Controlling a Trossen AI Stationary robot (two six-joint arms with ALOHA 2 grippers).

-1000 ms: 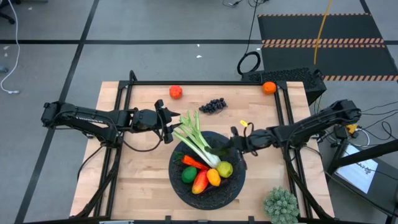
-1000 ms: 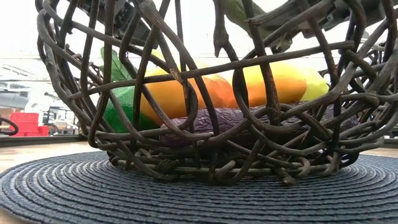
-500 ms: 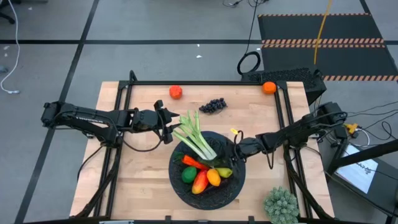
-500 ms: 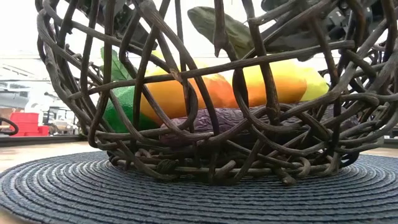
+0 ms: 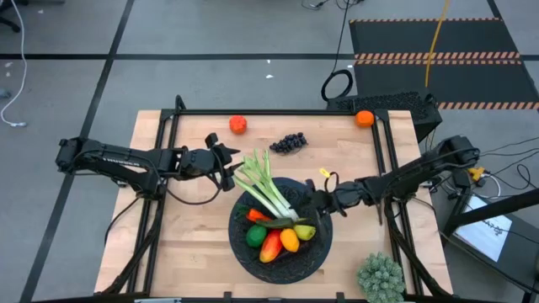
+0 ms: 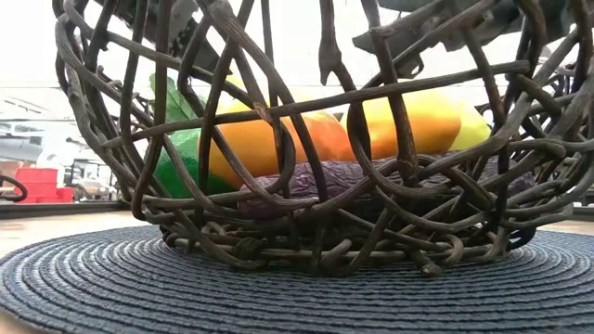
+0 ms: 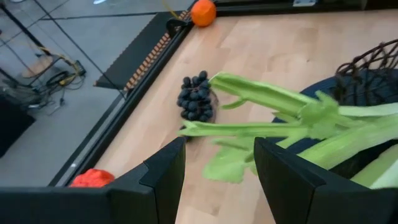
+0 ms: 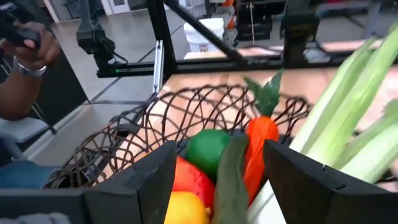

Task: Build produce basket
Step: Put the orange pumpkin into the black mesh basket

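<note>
A: How full is the basket [image 5: 253,257]?

B: Well along, I'd judge. The wicker basket sits on its dark round mat at the near middle of the table [image 5: 168,252]. The leek [image 5: 268,192] is the biggest thing in it, its white end inside and its green leaves poking out over the far-left rim. Beside it lie the carrot [image 5: 263,220], a pickle [image 5: 282,223], a red pepper [image 5: 270,246], a lime [image 5: 255,237], an orange-yellow fruit [image 5: 290,241] and a yellow-green lemon [image 5: 305,231].

A: What's left?

B: Three pieces stand loose along the far edge: the tomato [image 5: 238,124] far left, the grapes [image 5: 288,142] in the middle, and an orange [image 5: 364,119] at the far right corner.

A: And the arms?

B: The right gripper [image 5: 317,204] is over the basket's right rim, fingers spread with nothing between them, the pickle just beyond. The left gripper [image 5: 226,167] waits just left of the leek's leaves, fingers parted and empty too.
</note>
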